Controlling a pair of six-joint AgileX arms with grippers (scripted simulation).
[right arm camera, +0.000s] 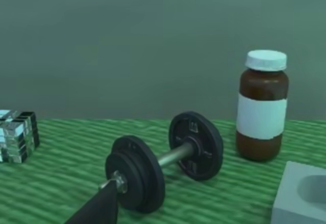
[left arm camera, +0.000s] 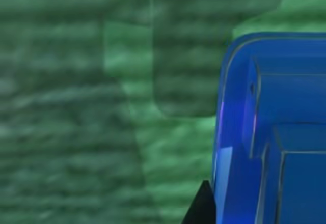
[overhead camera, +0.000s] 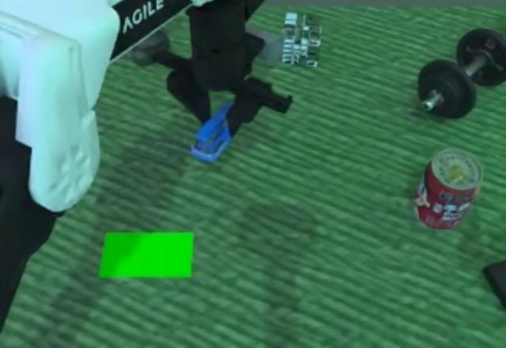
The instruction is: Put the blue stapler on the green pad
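Note:
The blue stapler (overhead camera: pixel 212 138) is tilted between the black fingers of my left gripper (overhead camera: pixel 216 119), which is shut on it at the back left of the table. In the left wrist view the stapler (left arm camera: pixel 275 132) fills the right side, with one fingertip (left arm camera: pixel 202 210) against its edge and dark shadows on the carpet beyond it. The green pad (overhead camera: pixel 147 255) lies flat at the front left, apart from the stapler and nearer the front edge. My right gripper (overhead camera: pixel 497 280) is parked at the right edge of the table.
A red can (overhead camera: pixel 447 188) stands at the right. A black dumbbell (overhead camera: pixel 462 71) (right arm camera: pixel 163 160) lies at the back right. A mirrored cube (overhead camera: pixel 301 39) (right arm camera: pixel 15 135) sits at the back. The right wrist view also shows a brown bottle (right arm camera: pixel 262 112) and a grey block (right arm camera: pixel 300 193).

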